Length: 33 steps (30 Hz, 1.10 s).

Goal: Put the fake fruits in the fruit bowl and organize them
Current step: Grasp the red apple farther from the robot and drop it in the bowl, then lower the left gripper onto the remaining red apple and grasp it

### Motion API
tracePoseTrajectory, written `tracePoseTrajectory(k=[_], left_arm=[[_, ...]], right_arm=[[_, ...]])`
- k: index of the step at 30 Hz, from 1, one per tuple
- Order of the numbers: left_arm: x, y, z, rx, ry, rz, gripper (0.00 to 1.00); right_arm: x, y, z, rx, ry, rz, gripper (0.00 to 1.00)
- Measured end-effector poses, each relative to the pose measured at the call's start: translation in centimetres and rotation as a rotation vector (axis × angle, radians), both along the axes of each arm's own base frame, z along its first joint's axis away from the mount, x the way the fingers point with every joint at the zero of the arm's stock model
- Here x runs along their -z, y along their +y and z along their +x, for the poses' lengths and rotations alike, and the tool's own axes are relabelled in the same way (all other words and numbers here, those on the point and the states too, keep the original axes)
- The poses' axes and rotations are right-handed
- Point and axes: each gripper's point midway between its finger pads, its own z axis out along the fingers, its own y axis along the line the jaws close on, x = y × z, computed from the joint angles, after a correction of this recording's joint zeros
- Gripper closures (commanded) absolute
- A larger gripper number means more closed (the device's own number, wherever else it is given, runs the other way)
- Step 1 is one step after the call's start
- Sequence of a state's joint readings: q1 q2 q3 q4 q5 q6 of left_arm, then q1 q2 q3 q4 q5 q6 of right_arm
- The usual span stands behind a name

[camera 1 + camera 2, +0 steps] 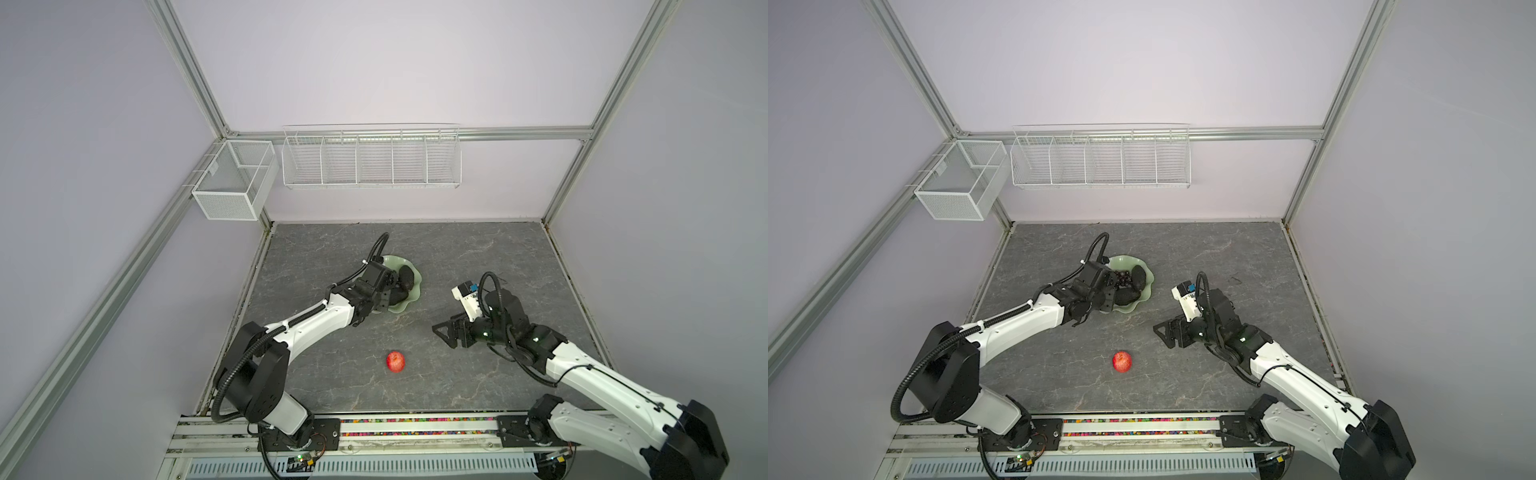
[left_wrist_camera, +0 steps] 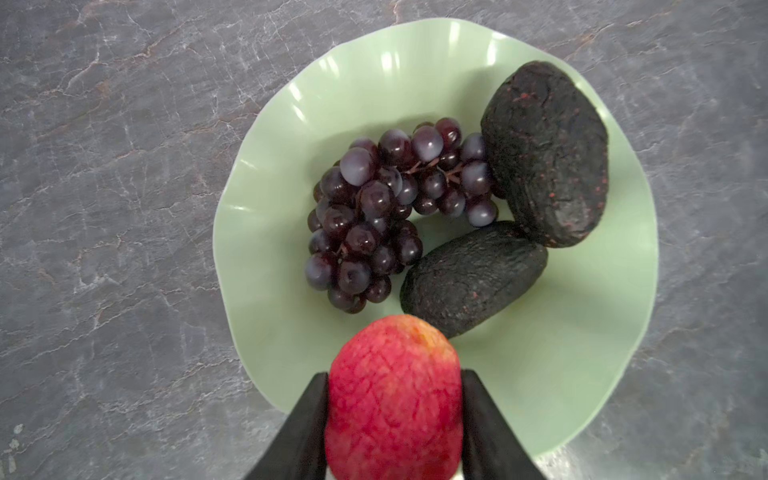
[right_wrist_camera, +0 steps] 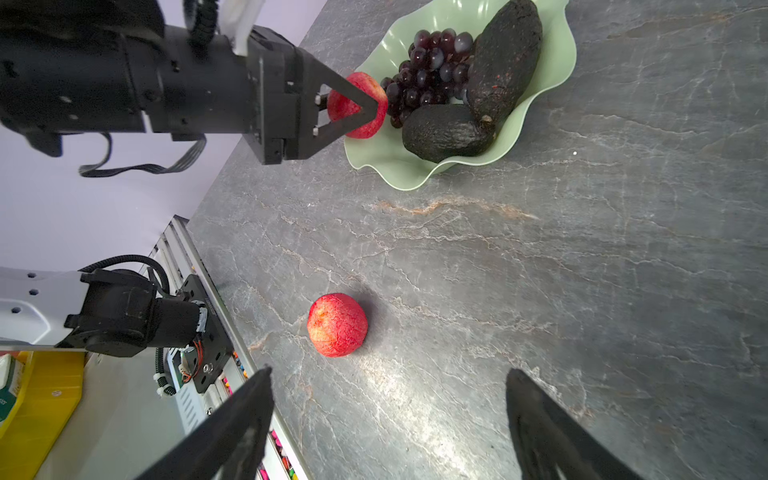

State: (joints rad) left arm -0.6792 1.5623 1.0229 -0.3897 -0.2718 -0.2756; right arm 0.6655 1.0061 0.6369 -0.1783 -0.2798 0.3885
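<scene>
Left gripper (image 2: 395,373): closed on a small red apple with crackled skin (image 2: 394,419), one black finger pressed against each flank, as both wrist views show. The held apple hangs over the inner wall of the shallow pale green bowl with a wavy rim (image 2: 623,316), on the side towards the left arm. Inside the bowl lie a bunch of dark purple grapes (image 2: 382,212) near the centre, a rough blackish oval far avocado (image 2: 544,153) by the opposite rim, and a near avocado (image 2: 473,278) touching it. Governing relation: bare bowl floor lies beneath and just ahead of the held apple, between the grapes and the near avocado, whose long axis runs obliquely across the approach line. Judgement: release calls for a short descent, not further reach. A second small red apple (image 3: 337,325) rests on the grey marbled tabletop (image 3: 582,291), well apart from the bowl and ahead of the right gripper (image 3: 388,372) — jaws spread wide, empty — which appears the nearer arm to it
</scene>
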Motion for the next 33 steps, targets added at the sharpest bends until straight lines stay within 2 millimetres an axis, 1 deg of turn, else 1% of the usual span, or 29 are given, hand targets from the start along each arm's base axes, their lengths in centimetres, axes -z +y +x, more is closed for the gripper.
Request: tracePoseTrajectory(k=[8, 13, 20, 25, 27, 29, 31, 33], left_arm=[[2.0, 0.1, 0.4, -0.010, 0.027, 0.030, 0.53], [2.1, 0.2, 0.5, -0.016, 0.027, 0.038, 0.45], [0.9, 0.2, 0.5, -0.016, 0.015, 0.028, 0.37], [-1.4, 0.3, 0.1, -0.012, -0.018, -0.008, 0.37], [-2.5, 0.3, -0.5, 0.000, -0.026, -0.029, 0.37], [-3.4, -0.2, -1.8, 0.027, -0.034, -0.054, 0.36], [-4.1, -1.2, -4.4, 0.079, -0.028, -0.091, 0.35], [-3.8, -2.3, -7.5, 0.150, 0.005, -0.138, 0.35]], right_arm=[[0.0, 0.0, -0.1, -0.002, 0.001, -0.002, 0.12], [-0.2, 0.0, -0.2, -0.002, -0.003, 0.000, 0.12], [-0.3, -0.1, -0.3, -0.002, -0.006, 0.003, 0.12], [-0.4, -0.1, -0.3, -0.002, -0.008, 0.005, 0.11], [-0.6, -0.1, -0.4, -0.003, -0.014, 0.010, 0.11], [-1.0, -0.3, -0.5, -0.002, -0.025, 0.017, 0.12], [-1.2, -0.6, -0.9, 0.002, -0.036, 0.023, 0.12], [-0.9, -0.9, -1.4, -0.001, -0.035, 0.025, 0.12]])
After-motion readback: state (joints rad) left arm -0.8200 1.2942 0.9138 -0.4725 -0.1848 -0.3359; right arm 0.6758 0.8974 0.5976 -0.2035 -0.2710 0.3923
